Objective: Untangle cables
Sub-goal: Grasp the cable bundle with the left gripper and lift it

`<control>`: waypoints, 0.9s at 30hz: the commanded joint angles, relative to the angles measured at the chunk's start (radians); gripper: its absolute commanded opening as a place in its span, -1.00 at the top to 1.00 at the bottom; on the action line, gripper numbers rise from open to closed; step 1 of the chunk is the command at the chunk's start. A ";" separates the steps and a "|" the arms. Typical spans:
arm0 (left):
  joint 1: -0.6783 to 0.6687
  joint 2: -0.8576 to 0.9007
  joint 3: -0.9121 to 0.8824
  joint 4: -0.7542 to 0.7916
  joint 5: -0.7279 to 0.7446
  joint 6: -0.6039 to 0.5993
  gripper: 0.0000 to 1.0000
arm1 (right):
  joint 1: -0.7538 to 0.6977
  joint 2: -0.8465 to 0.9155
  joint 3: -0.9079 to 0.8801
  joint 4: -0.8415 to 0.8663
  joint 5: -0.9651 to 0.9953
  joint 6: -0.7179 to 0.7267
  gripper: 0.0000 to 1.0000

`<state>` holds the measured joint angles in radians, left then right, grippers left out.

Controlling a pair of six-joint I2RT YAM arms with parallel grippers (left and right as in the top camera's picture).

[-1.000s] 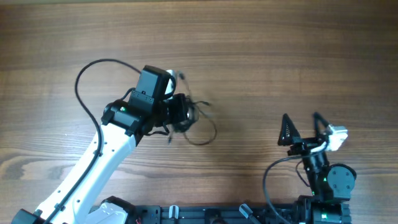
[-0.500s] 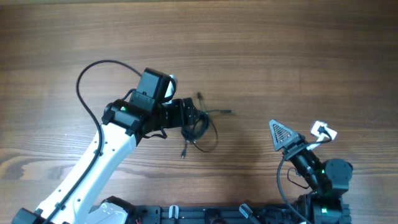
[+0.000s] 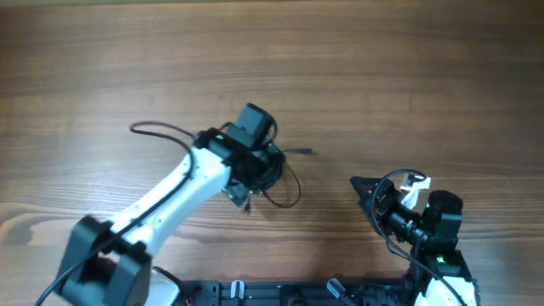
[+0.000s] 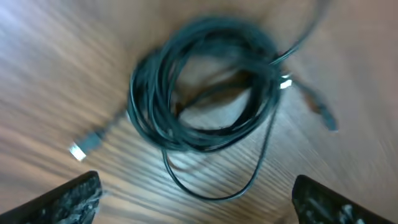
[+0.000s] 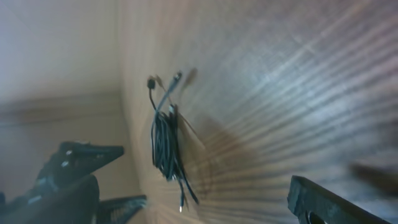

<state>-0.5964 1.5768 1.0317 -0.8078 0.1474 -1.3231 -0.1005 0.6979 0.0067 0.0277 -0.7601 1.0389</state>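
Note:
The cables [image 3: 285,189] lie as one tangled black coil on the wooden table near the middle, with a plug end [image 3: 309,153] sticking out to the right. My left gripper [image 3: 262,168] hovers right over the coil and hides most of it from above. In the left wrist view the coil [image 4: 205,87] rests on the wood ahead of the open left gripper [image 4: 199,205], with one loose loop [image 4: 214,194] reaching down between the fingertips [image 4: 74,198], untouched. A silver plug [image 4: 78,151] lies at the left. My right gripper [image 3: 374,194] is open and apart, pointing at the bundle [image 5: 165,143].
The left arm's own thicker black wire [image 3: 157,127] arcs over the table to the left of the coil. The arm bases and a black rail [image 3: 280,293] line the front edge. Bare wood [image 3: 408,76] stretches across the back and right.
My left gripper has opened and let go of the cable bundle, which now lies on the table. The left arm came down over it. The right gripper turned left toward the bundle.

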 commanded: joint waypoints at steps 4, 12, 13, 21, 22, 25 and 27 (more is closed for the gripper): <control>-0.085 0.081 0.008 0.120 -0.009 -0.465 -0.39 | 0.002 0.039 -0.002 0.005 -0.080 0.008 -1.00; -0.092 0.094 0.008 0.112 -0.139 -0.514 -0.20 | 0.002 0.039 -0.002 0.005 -0.061 0.008 -0.99; -0.096 0.098 0.008 0.111 -0.142 -0.531 -0.20 | 0.002 0.039 -0.002 0.005 -0.061 0.008 -1.00; -0.123 0.134 0.001 0.056 -0.198 -0.555 -0.25 | 0.002 0.039 -0.002 -0.003 -0.061 -0.048 -0.99; -0.125 0.138 0.000 0.056 -0.208 -0.555 -0.25 | 0.002 0.039 -0.002 -0.003 -0.061 -0.048 -0.99; -0.144 0.177 0.000 0.072 -0.257 -0.555 -0.31 | 0.002 0.039 -0.002 -0.003 -0.061 -0.048 -0.99; -0.158 0.205 0.000 0.103 -0.249 -0.555 -0.11 | 0.002 0.039 -0.002 -0.003 -0.061 -0.048 -0.99</control>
<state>-0.7288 1.7294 1.0317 -0.7300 -0.0582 -1.8641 -0.1005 0.7322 0.0067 0.0235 -0.8150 1.0153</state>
